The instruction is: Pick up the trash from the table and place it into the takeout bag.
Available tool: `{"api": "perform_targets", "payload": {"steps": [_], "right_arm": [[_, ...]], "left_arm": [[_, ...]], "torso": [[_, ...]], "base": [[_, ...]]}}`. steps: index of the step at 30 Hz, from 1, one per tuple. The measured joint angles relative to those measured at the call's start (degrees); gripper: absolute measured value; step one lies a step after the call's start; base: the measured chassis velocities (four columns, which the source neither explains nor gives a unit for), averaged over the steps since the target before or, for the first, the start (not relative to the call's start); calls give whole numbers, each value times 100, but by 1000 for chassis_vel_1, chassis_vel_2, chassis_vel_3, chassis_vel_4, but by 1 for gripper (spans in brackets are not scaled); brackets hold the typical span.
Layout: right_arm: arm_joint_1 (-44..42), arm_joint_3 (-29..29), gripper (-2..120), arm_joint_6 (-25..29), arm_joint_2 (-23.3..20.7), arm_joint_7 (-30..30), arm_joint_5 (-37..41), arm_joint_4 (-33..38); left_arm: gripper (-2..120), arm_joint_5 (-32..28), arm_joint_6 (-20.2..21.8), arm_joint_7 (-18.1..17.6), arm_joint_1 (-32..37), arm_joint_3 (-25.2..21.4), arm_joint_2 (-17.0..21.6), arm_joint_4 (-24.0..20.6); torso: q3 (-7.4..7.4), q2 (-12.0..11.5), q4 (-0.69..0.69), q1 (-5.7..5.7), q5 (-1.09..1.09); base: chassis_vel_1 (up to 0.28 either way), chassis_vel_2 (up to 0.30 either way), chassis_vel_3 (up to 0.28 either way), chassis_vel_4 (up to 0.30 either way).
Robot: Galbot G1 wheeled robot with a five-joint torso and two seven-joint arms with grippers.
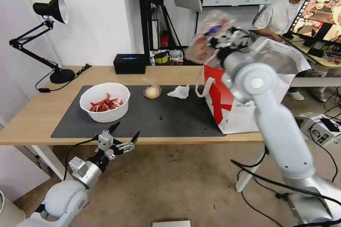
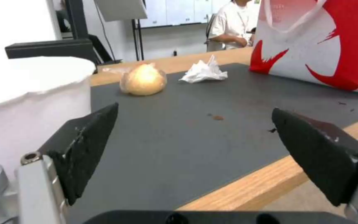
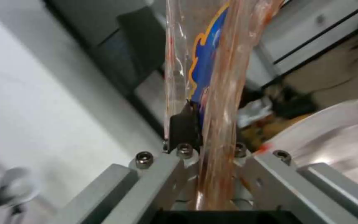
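My right gripper (image 1: 217,42) is raised above the near-left rim of the red-and-white takeout bag (image 1: 227,106), shut on a clear, soft plastic bag with a blue print. The right wrist view shows the crumpled plastic bag pinched between the fingers, with the takeout bag's silver lining (image 3: 336,130) beside it. On the table's dark mat (image 1: 167,120) rest the white bowl of red chili scraps (image 1: 105,102), the beige-lump baggie (image 1: 152,91) and the crumpled napkin (image 1: 179,92). My left gripper (image 1: 125,132) hangs open just off the table's front edge, facing the baggie (image 2: 142,80) and napkin (image 2: 203,71).
A black box (image 1: 129,63) stands at the back of the light-wood table (image 1: 35,113), and a black desk lamp (image 1: 42,39) at its far left. Cables lie on the floor on the right. A seated person works at a screen behind the bag.
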Motion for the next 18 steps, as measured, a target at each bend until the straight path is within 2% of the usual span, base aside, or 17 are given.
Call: {"api": "perform_targets", "payload": {"steps": [1, 4, 8, 18], "right_arm": [[0, 0, 0, 0, 0, 0, 0, 0], [-195, 202, 0, 1, -421, 64, -107, 50], [-388, 288, 0, -14, -612, 71, -107, 77], [-922, 397, 2, -60, -653, 212, -82, 183]], "left_arm": [[100, 0, 0, 0, 0, 0, 0, 0], [100, -11, 0, -58, -112, 139, 33, 12], [100, -23, 3, -92, -208, 250, 45, 32], [100, -36, 25, -184, -346, 441, 83, 59]], "torso": [[0, 0, 0, 0, 0], [0, 0, -1, 0, -1], [0, 0, -2, 0, 0], [0, 0, 1, 0, -2]], "base": [[0, 0, 0, 0], [0, 0, 0, 0], [0, 0, 0, 0], [0, 0, 0, 0]]}}
